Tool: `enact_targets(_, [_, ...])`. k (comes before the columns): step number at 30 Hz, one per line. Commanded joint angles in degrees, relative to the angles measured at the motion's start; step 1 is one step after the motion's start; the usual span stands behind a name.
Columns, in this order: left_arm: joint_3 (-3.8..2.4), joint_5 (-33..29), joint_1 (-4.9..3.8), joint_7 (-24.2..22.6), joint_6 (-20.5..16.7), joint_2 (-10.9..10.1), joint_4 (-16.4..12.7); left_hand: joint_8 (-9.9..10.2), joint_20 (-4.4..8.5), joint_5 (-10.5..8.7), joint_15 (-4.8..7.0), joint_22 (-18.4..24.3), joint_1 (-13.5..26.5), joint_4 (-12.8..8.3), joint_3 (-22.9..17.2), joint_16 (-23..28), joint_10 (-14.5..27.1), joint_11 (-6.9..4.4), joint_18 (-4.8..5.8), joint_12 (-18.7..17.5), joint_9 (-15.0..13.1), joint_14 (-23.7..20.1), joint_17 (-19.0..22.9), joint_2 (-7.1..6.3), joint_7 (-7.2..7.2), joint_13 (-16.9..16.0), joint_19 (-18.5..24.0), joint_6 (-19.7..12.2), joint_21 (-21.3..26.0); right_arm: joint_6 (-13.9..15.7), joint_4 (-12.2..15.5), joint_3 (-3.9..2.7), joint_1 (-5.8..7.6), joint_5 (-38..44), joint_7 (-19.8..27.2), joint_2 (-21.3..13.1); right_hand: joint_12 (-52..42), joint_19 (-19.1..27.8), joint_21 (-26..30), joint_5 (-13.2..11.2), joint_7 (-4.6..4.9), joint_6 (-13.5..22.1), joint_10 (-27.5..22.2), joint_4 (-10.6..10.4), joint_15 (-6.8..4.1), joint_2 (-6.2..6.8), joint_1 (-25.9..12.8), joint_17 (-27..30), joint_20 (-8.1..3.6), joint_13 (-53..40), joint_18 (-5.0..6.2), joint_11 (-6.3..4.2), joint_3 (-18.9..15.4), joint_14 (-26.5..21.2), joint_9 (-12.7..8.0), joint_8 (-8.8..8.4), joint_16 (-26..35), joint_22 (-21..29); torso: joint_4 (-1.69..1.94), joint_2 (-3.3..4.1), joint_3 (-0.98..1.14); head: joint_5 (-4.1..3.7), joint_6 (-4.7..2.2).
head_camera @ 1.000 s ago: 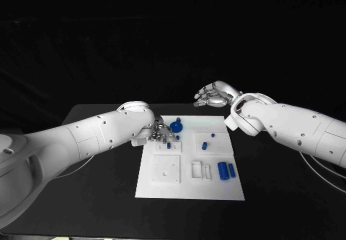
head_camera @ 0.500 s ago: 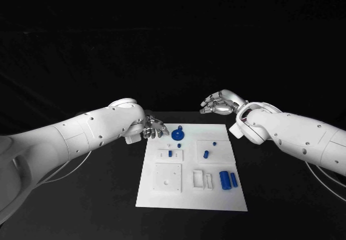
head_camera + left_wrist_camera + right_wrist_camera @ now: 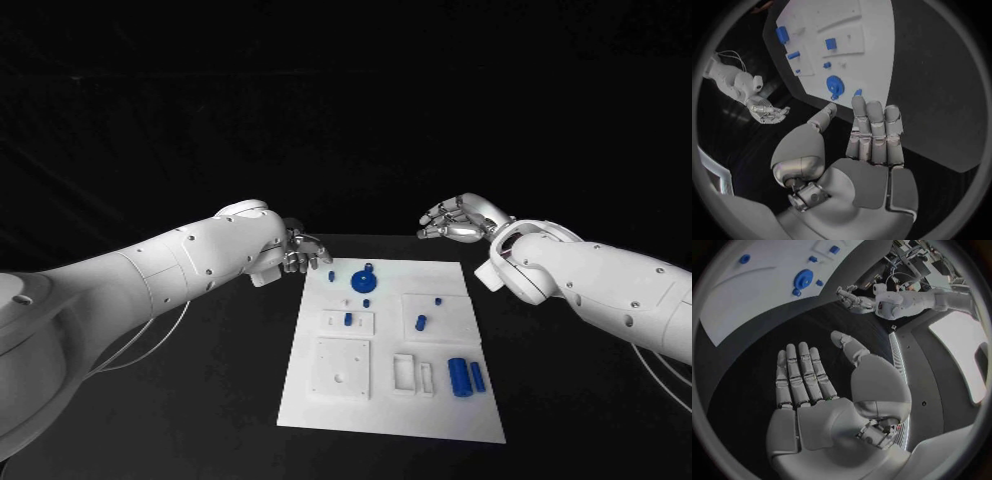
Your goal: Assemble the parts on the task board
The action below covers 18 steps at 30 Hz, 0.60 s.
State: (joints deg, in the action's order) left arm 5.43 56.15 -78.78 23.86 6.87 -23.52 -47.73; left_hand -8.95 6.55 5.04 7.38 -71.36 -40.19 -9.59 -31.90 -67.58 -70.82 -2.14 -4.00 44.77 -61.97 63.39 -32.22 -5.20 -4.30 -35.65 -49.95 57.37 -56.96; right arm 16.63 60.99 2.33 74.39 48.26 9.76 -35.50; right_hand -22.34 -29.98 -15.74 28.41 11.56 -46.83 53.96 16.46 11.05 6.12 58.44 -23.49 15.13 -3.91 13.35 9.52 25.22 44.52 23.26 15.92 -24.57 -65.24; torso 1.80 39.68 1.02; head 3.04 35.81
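Note:
The white task board (image 3: 447, 410) lies in the middle of the black table. On it are a round blue disc part (image 3: 362, 281), several small blue pieces such as one at the far left (image 3: 330, 275) and one in a square recess (image 3: 420, 322), and two blue cylinders (image 3: 460, 376) side by side on the right. My left hand (image 3: 299, 250) hovers just off the board's far left corner, fingers straight and apart, holding nothing (image 3: 870, 145). My right hand (image 3: 459, 218) is raised beyond the far right corner, palm flat and empty (image 3: 817, 390).
A square white plate with a small hole (image 3: 343, 368) and a slotted white block (image 3: 411, 374) sit on the board's near half. Black table surface (image 3: 188, 400) lies on both sides. The board (image 3: 873, 50) and its disc (image 3: 834, 86) appear past my left fingers.
My left hand has moved off the board's far left area by the blue disc and drawn back past the corner, empty. The camera view has shifted. The right hand stays raised.

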Motion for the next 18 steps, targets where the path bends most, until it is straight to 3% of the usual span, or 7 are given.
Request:
enact_targets(1, [-0.03, 2.1, -0.19, -2.3, -0.5, 0.9, 1.6, -0.4, 5.83, -0.33, -0.23, 0.1, 0.2, 0.4, 0.3, 0.3, -0.3, 0.18, 0.84, -0.4, 0.3, 0.0, 0.1, -0.84, -0.08, 0.1, 0.0, -0.4, 0.3, -0.5, 0.1, -0.06, 0.01, -0.5, 0.3, 0.0, 0.2, 0.4, 0.4, 0.3, 0.15, 0.4, -0.2, 0.0, 0.03, -0.23, -0.5, 0.1, -0.04, 0.0, 0.16, 0.00, 0.0, -0.2, -0.1, -0.22, 0.2, -0.1, -0.15, 0.33, -0.28, 0.09, -0.38])
enact_targets(3, [-0.03, 2.0, -0.21, -2.6, -0.2, 1.2, 2.1, -0.5, 5.82, -0.65, -0.26, 0.1, 0.4, 0.9, 0.3, 0.3, -0.3, 0.21, 0.86, -0.5, 0.5, 0.0, 0.1, -1.12, -0.09, 0.1, 0.0, -0.5, 0.4, -0.5, 0.3, -0.06, 0.01, -0.5, 0.3, -0.1, 0.2, 0.4, 0.4, 0.3, 0.15, 0.4, -0.2, 0.0, 0.03, -0.22, -0.6, 0.1, -0.03, 0.0, 0.15, 0.00, 0.0, -0.2, -0.1, -0.21, 0.2, -0.1, -0.20, 0.44, -0.37, 0.01, -0.48])
enact_targets(5, [-0.03, 2.0, -0.23, -2.9, 0.2, 1.6, 2.6, -0.7, 5.78, -2.23, -0.29, 0.1, 2.0, 2.6, 0.9, 0.3, -0.4, 0.23, 0.92, -0.6, 0.9, 0.0, 0.1, -2.58, -0.15, 0.1, 0.0, -0.7, 0.6, -0.5, 0.5, -0.07, 0.01, -0.6, 0.3, -0.2, 0.2, 0.4, 0.4, 0.3, 0.16, 0.4, -0.2, 0.0, 0.04, -0.21, -0.6, 0.1, -0.02, 0.0, 0.15, 0.01, 0.0, -0.3, -0.1, -0.21, 0.2, -0.1, -0.26, 0.59, -0.46, -0.03, -0.67])
enact_targets(9, [-0.03, 2.1, -0.22, -3.3, 1.2, 2.9, 4.5, -0.9, 5.91, -2.23, -0.22, 0.1, 2.6, 4.1, 0.7, 0.2, -0.4, 0.21, 0.73, -0.7, 1.1, -0.1, 0.0, -4.32, -0.12, 0.0, 0.1, -0.9, 0.7, -0.3, 0.9, -0.24, 0.03, -1.0, 0.2, -0.2, 0.2, 0.4, 0.4, 0.2, 0.16, 0.4, -0.2, 0.0, 0.05, -0.20, -0.6, 0.1, -0.01, 0.0, 0.14, 0.01, 0.0, -0.3, -0.1, -0.20, 0.2, -0.1, -0.39, 0.85, -0.56, 0.03, -0.71])
enact_targets(18, [-0.02, 3.7, -0.09, -4.0, 1.7, 4.9, 7.4, -1.2, 5.88, -2.22, -0.27, -0.2, 1.0, 4.0, 0.4, 0.1, -0.3, 0.32, 0.71, -0.8, 1.5, -0.3, -0.1, -4.30, -0.24, -0.2, 0.2, -1.4, 0.6, -0.2, 2.2, -0.66, 0.28, -1.2, 0.1, -0.5, 0.2, 0.4, 0.5, 0.2, 0.16, 0.4, -0.2, 0.0, 0.05, -0.20, -0.7, 0.2, 0.00, 0.0, 0.14, 0.01, -0.1, -0.3, -0.1, -0.19, 0.2, -0.1, -0.96, 1.70, -0.85, 0.34, -0.73])
